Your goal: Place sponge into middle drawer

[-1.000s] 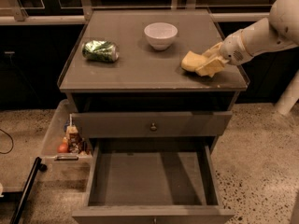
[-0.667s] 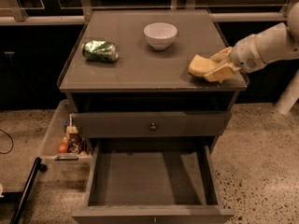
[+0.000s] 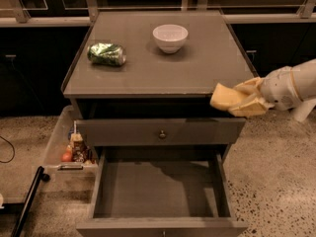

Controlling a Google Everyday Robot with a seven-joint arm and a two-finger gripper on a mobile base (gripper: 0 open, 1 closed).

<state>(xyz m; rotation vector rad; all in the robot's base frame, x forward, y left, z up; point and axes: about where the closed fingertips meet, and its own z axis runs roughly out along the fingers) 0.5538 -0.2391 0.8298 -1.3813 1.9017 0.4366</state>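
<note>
My gripper (image 3: 245, 98) comes in from the right and is shut on the pale-yellow sponge (image 3: 225, 97). It holds the sponge in the air at the cabinet's front right corner, just off the top's edge. The middle drawer (image 3: 158, 190) is pulled out wide open below, its grey floor bare; the sponge hangs above and to the right of its right wall. The closed drawer front with a round knob (image 3: 161, 134) sits above it.
On the cabinet top (image 3: 148, 70) stand a white bowl (image 3: 170, 37) at the back and a green crumpled can (image 3: 106, 54) at the left. A plastic bin (image 3: 69, 149) with small items sits on the floor to the left of the cabinet.
My gripper has carried the sponge off the cabinet top, moving right and toward the front, so it now hangs past the front right corner and lower than before.
</note>
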